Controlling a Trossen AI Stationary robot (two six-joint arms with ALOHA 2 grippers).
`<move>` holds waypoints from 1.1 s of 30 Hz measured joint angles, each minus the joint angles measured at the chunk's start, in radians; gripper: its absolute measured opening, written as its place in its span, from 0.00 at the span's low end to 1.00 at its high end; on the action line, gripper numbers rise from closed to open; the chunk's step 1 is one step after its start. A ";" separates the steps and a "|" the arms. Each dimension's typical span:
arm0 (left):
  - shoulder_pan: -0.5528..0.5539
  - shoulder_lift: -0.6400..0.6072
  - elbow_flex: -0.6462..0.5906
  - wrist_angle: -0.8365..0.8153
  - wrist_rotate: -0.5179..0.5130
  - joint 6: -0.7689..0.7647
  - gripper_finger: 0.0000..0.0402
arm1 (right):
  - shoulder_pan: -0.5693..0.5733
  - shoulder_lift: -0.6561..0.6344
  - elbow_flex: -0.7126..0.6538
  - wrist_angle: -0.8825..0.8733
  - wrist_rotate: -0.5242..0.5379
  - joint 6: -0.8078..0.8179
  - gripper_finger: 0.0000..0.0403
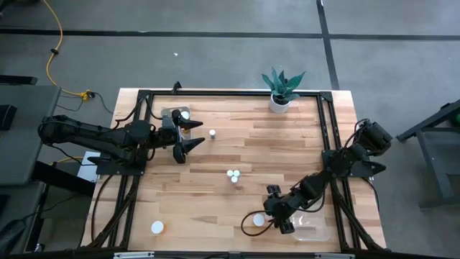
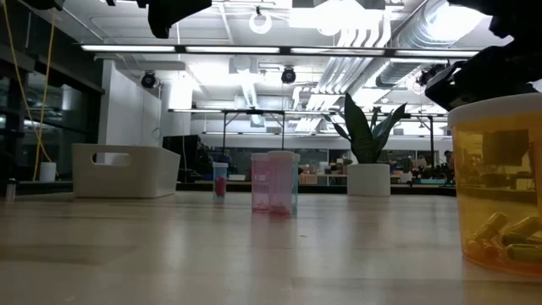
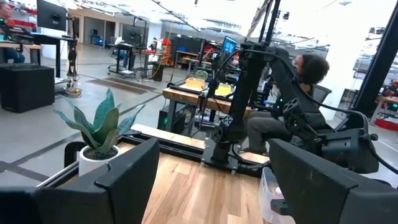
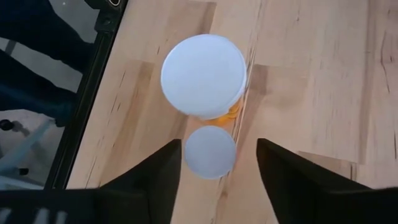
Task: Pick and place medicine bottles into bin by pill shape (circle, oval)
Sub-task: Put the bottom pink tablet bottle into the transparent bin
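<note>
Fingers of the right gripper (image 1: 267, 218), in the high view, hang over an orange bottle (image 1: 258, 220) near the desk's (image 1: 287, 144) front edge, just beside a clear bin (image 1: 313, 225). We judge the edge close enough that a nudged bottle could roll off. The left gripper (image 1: 192, 134) hovers with fingers spread and empty near a second bin (image 1: 172, 116). Three more bottles (image 1: 233, 175) stand mid-desk with open room around them, one (image 1: 213, 133) stands beside the left gripper, and one (image 1: 157, 227) sits near the front left corner.

At desk height, a large orange bottle (image 2: 498, 185) with oval pills fills the right side; a white bin (image 2: 125, 170) and the plant pot (image 2: 368, 179) stand far back.

The left wrist view shows both fingers (image 3: 124, 171) wide apart, nothing between them.

Looking down from the right wrist, the fingers (image 4: 166, 167) stand partly open astride a small white cap (image 4: 210, 152), gripping nothing yet. A larger capped bottle (image 4: 204, 76) touches it; we judge closing could knock that neighbour over. The desk frame rail (image 4: 87, 93) lies near, limiting sideways room.
</note>
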State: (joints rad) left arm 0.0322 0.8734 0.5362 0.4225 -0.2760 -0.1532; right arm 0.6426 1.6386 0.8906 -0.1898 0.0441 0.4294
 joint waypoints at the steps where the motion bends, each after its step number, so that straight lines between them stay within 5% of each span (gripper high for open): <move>1: 0.000 0.000 0.000 0.000 0.000 0.000 0.73 | 0.000 0.000 0.000 0.000 0.000 0.000 0.47; 20: 0.000 0.000 0.000 0.000 0.000 0.000 0.73 | 0.000 0.000 0.000 -0.008 -0.029 0.018 0.34; 33: 0.000 0.000 0.000 0.000 0.000 0.000 0.73 | 0.000 -0.001 0.000 0.022 -0.022 0.019 0.33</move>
State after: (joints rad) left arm 0.0319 0.8734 0.5362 0.4229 -0.2760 -0.1532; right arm 0.6422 1.6375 0.8906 -0.1680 0.0219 0.4481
